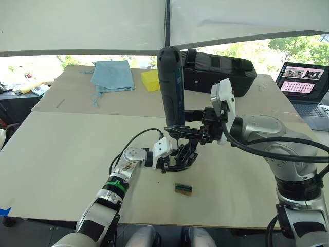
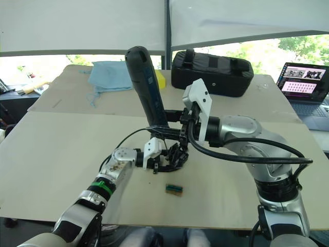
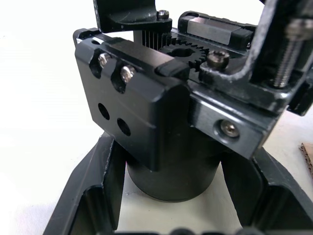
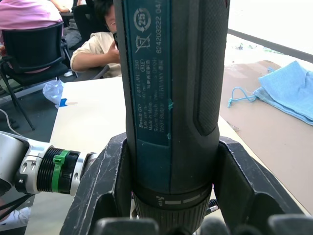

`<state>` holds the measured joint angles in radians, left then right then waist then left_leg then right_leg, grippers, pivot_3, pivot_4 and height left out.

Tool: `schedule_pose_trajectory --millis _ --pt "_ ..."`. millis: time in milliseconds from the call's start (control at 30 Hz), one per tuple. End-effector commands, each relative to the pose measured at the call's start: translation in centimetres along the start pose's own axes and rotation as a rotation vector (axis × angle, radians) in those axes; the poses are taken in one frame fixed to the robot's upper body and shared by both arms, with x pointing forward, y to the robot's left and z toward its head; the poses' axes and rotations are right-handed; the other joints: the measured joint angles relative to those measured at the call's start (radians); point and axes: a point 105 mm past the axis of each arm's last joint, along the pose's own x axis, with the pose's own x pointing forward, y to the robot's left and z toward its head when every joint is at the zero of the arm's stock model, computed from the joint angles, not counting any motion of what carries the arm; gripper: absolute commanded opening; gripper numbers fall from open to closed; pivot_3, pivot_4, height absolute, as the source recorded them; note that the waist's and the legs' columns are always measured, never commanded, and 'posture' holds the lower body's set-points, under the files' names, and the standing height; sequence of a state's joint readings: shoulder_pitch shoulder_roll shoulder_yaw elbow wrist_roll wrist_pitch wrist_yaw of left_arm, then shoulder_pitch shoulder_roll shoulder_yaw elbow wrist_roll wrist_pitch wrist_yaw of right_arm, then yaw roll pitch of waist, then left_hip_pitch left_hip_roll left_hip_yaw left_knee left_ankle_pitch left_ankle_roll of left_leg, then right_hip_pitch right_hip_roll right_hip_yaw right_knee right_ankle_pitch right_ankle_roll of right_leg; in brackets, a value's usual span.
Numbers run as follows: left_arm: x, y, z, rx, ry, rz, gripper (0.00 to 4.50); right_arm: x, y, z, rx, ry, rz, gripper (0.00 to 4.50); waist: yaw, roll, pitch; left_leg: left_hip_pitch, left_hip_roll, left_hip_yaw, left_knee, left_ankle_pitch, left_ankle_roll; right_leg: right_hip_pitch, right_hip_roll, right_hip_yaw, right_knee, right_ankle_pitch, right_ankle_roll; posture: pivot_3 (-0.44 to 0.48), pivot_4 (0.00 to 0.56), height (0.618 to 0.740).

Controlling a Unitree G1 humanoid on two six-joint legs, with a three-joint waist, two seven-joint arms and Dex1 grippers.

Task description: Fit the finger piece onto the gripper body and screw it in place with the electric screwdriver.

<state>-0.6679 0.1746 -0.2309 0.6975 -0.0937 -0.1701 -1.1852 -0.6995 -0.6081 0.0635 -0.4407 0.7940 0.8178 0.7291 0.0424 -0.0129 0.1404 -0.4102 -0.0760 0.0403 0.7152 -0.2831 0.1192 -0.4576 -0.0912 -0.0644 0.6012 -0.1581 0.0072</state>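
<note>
left gripper [image 1: 177,157] clamped gripper body [image 3: 146,112] on table [image 1: 67,154], near centre, fingers [image 3: 88,196] closed on round base: held part steady against driving force. right gripper [image 1: 177,131] clamped electric screwdriver [image 1: 170,87] low on barrel, tool near upright, bit end down, directly at 12 o'clock of body: judged set for screw driving. left wrist view showed two screws [image 3: 115,67] in block face. finger piece not told apart. small green-brown block [image 1: 183,189] lay at 6 o'clock, apart.
</note>
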Motion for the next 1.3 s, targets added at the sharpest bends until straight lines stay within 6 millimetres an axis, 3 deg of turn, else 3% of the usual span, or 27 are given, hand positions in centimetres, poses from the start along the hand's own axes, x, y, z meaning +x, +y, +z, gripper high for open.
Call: schedule_pose_trajectory --millis 33,633,1067,1300 --pt "0.2 0.5 1.3 0.028 -0.032 0.014 2.31 -0.2 0.3 1.2 -0.055 -0.046 0.003 1.92 0.0 0.0 0.0 0.0 0.0 0.0 0.0 0.0 0.0 0.0 0.0 0.0 0.0 0.0 0.0 0.0 0.15 0.739" --pt "0.1 0.4 1.1 0.026 -0.031 0.016 2.31 -0.1 0.3 0.5 -0.046 -0.038 -0.001 1.92 0.0 0.0 0.0 0.0 0.0 0.0 0.0 0.0 0.0 0.0 0.0 0.0 0.0 0.0 0.0 0.0 0.15 0.739" --pt "0.0 0.6 1.2 0.032 -0.028 0.013 2.31 -0.6 0.1 -1.8 -0.017 0.016 -0.022 1.92 -0.001 0.0 0.0 0.001 0.0 0.0 0.0 0.0 0.0 0.0 0.0 0.0 0.001 0.0 0.0 0.0 0.15 0.739" --pt "0.0 0.6 1.2 0.033 -0.025 0.015 2.31 -1.0 0.1 -1.3 -0.021 0.021 -0.01 1.92 -0.001 0.0 0.0 0.002 0.0 0.0 0.0 0.0 0.0 0.001 0.0 0.0 0.001 0.0 0.0 0.0 0.15 0.739"
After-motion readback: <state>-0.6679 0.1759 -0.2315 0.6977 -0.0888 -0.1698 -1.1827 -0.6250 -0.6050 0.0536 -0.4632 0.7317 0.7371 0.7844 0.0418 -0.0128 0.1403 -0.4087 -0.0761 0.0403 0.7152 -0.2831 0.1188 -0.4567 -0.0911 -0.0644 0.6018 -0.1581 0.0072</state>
